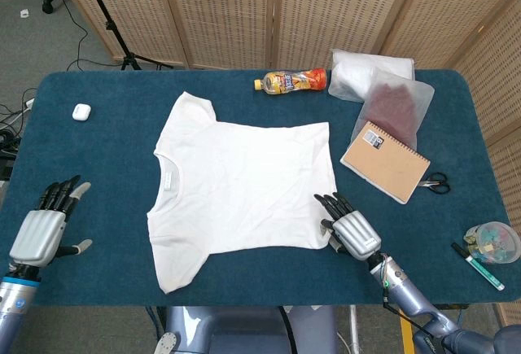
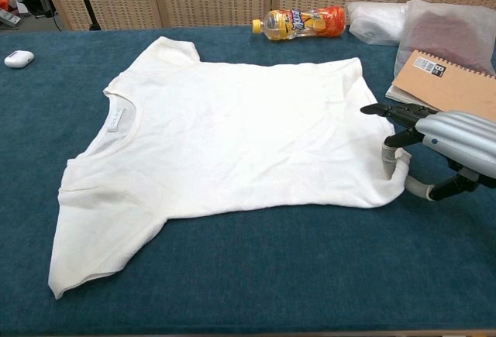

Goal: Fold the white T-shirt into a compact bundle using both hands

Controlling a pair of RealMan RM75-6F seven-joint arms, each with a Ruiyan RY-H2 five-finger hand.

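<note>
White T-shirt (image 1: 244,181) lies flat on the tabletop (image 1: 106,159). Right hand (image 1: 350,230) pinches the shirt's hem corner. Left hand (image 1: 42,228), well off the shirt's collar side, fingers spread, holding nothing.

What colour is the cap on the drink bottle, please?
Yellow; the cap on the bottle shows best in the chest view.

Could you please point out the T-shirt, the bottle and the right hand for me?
T-shirt (image 1: 244,183): head view, middle of its body.
Bottle (image 1: 295,81): head view, on its label.
Right hand (image 2: 457,137): chest view, back of the hand.
</note>
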